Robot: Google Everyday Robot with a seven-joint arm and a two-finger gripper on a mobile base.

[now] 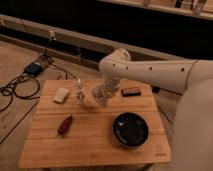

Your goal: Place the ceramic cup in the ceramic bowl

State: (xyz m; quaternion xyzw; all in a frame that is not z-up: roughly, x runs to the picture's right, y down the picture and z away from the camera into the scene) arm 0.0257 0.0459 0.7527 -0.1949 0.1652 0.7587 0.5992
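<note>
- The step in hand, as I judge it, is the grasp and the start of the carry. My gripper (101, 96) is clenched, and it appears to be closed on the small pale white-pinkish ceramic cup (93, 96).
- The ceramic cup is at the back middle of the light wooden slatted table (90, 145), directly against my gripper on its left side and touching it. Whether the cup's base rests on the wood or is a little above it, I cannot tell.
- Just beside the cup, on its left, stands the slim clear bottle with a white cap (79, 91). They are very near, and I cannot say if they touch.
- The round, shallow, glossy black ceramic bowl (116, 131) sits at the front right of the table, well apart from my gripper and from the cup. It looks empty, so the placing is not yet done.
- The next move calls for carrying the cup toward the front right until it is above the middle of the bowl.
- After that I should lower it, keeping it upright, and release only when it is inside the rim.
- The small flat dark rectangular object (131, 91) lies at the back right, beside my arm, and I judge that it is outside this path.
</note>
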